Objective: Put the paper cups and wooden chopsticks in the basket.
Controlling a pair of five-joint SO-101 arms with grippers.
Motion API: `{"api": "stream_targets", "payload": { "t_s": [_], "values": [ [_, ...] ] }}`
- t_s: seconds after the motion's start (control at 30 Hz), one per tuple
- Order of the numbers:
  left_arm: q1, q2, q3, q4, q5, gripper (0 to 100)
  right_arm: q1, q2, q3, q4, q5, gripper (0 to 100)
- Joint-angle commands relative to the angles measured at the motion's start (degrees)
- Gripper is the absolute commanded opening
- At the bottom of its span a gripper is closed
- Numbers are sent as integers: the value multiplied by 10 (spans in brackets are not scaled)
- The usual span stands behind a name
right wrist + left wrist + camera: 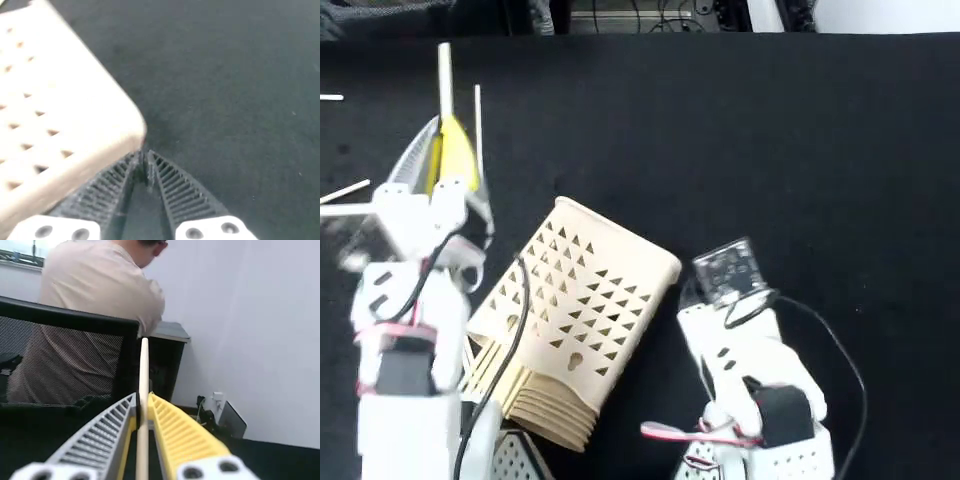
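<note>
A wooden chopstick (445, 82) is clamped in my left gripper (442, 150), whose grey and yellow fingers are shut on it above the table's left side. In the left wrist view the chopstick (143, 375) sticks out past the gripper (142, 401) toward the room. The cream perforated basket (575, 305) lies on its side in the middle of the black table. My right gripper (146, 161) is shut with nothing in it, low over the table and right beside a rounded corner of the basket (65, 110). The right arm (745, 360) stands just right of the basket.
A second chopstick (477, 108) lies beside the held one, and more chopsticks (344, 190) lie at the table's left edge. A white perforated piece (512, 455) shows at the front edge below the basket. The table's back right is open black cloth (800, 150).
</note>
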Motion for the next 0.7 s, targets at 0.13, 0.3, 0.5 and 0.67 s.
{"api": "stream_targets", "payload": {
  "t_s": [0.13, 0.3, 0.5, 0.67],
  "values": [
    [-98, -255, -24, 231, 1, 29, -127, -2, -95, 18, 29, 164],
    [-156, -260, 28, 251, 4, 29, -141, 201, -204, 12, 76, 167],
    [-189, -257, 55, 252, 3, 29, -145, 489, -359, 22, 85, 163],
    [-246, -257, 63, 254, 4, 29, -239, 613, -415, 70, 85, 165]
  ]
}}
